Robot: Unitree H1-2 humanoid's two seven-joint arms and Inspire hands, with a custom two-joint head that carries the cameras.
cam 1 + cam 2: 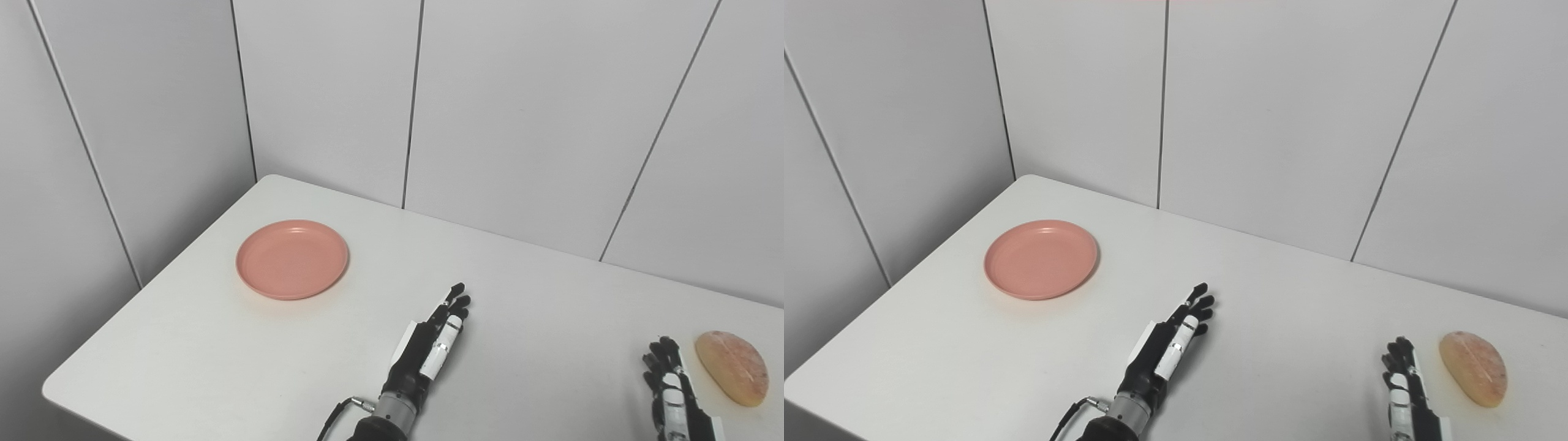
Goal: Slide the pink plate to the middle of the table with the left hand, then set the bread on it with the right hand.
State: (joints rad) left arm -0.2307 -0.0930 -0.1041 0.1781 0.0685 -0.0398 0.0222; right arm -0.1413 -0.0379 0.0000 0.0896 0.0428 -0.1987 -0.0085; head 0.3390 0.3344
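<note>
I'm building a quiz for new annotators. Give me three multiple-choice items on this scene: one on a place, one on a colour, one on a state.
1. Where does the bread lie?
A. On the plate
B. On the table, beside the right hand
C. In the left hand

2. What colour is the plate?
A. Pink
B. Blue
C. Green

3. What state is the left hand in?
A. Shut on the plate
B. Shut on the bread
C. Open, holding nothing

Key:
1 B: the bread lies on the table, just right of the right hand.
2 A: the plate is pink.
3 C: the left hand has its fingers stretched out, apart from the plate.
</note>
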